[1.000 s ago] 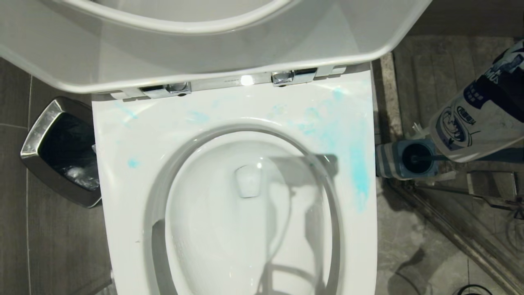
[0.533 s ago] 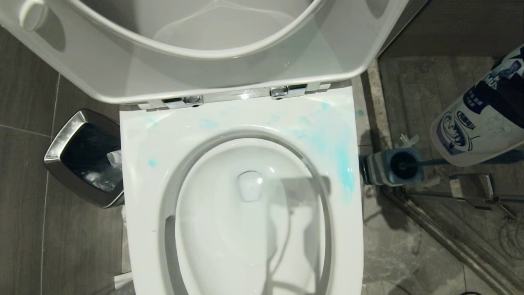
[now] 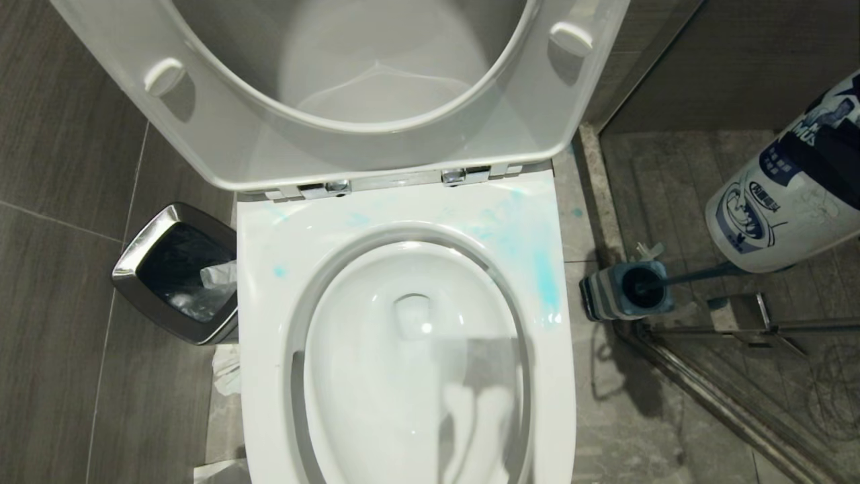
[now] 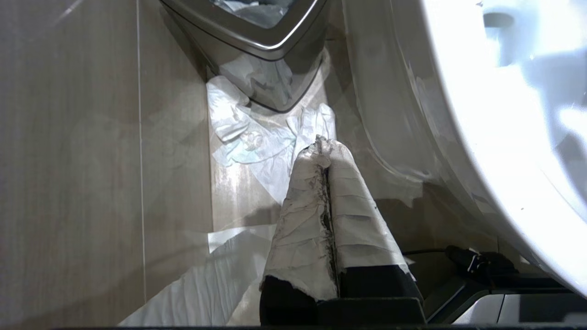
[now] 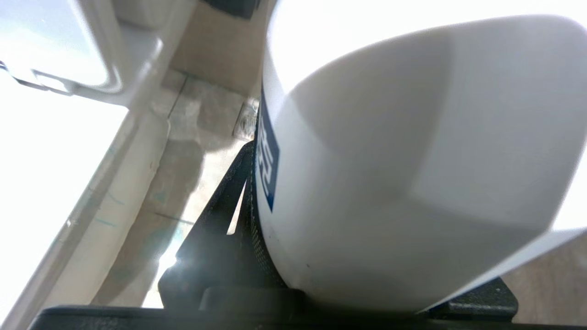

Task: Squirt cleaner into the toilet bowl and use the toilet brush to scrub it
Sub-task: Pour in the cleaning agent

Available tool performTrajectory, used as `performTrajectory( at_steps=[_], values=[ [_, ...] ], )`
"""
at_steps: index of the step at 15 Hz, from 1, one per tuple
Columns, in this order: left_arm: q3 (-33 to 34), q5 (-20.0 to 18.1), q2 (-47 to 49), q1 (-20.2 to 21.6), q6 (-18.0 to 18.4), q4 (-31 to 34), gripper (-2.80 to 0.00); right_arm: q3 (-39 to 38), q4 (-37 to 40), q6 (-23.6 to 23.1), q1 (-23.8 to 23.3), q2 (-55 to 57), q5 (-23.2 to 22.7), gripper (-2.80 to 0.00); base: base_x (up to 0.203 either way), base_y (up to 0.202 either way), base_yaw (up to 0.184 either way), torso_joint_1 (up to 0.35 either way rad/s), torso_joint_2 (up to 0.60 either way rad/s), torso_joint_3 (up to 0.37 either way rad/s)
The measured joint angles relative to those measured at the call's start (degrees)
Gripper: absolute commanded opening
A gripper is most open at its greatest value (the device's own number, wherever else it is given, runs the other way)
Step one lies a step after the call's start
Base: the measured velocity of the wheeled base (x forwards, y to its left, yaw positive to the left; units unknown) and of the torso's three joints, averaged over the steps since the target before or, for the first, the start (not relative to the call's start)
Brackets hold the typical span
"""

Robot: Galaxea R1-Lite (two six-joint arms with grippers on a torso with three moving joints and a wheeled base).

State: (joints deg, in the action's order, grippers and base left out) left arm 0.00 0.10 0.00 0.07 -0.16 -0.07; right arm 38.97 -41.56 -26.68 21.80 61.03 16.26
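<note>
The toilet bowl (image 3: 263, 316) lies open in the middle of the head view, seat and lid (image 3: 201, 128) raised, with blue smears on its right rim. At that view's right edge hangs the cleaner (image 3: 772, 202), a white bottle with a blue label, base toward the lower left and cap out of view. My right gripper (image 5: 357, 238) is shut on the cleaner (image 5: 390, 160). The toilet brush (image 3: 678, 275) stands in its striped holder (image 3: 601, 299) on the floor right of the bowl, below the bottle. My left gripper (image 4: 326, 147), wrapped in white tape, is shut and empty, low beside the bowl's outer wall (image 4: 412, 114).
A square silver-rimmed waste bin (image 3: 144, 252) stands left of the toilet, with crumpled tissue (image 4: 257, 137) on the floor by it. A metal shower-door track (image 3: 725, 396) and a stone kerb run right of the brush holder.
The whole head picture has shifted: the camera has drawn back, so more of the lid and floor shows. The cleaner stays in my right gripper at the right edge.
</note>
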Motion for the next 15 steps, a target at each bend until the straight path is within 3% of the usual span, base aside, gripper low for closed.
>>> performTrajectory(
  at_steps=[4,7,12,15],
  values=[
    [0.0,0.0,0.0,-0.02,-0.02,0.0,-2.8,-0.06,0.97,-0.66,0.49,0.3,-0.43,-2.8,0.0,0.0,0.0,0.003,0.0,0.202],
    [0.0,0.01,0.02,-0.04,-0.02,0.0,-2.8,0.18,3.31,-0.71,4.58,0.46,0.11,-2.8,0.0,0.0,0.0,0.004,0.0,0.195],
    [0.0,-0.05,0.02,-0.02,0.11,-0.02,-2.8,0.72,5.42,-3.88,10.49,1.13,6.46,-2.8,0.0,0.0,0.0,-0.003,0.0,0.166],
    [0.0,-0.05,0.02,0.0,0.09,-0.08,-2.8,2.79,5.45,-5.72,11.12,3.53,6.88,-2.8,0.0,0.0,0.0,0.0,0.0,0.013]
  ],
)
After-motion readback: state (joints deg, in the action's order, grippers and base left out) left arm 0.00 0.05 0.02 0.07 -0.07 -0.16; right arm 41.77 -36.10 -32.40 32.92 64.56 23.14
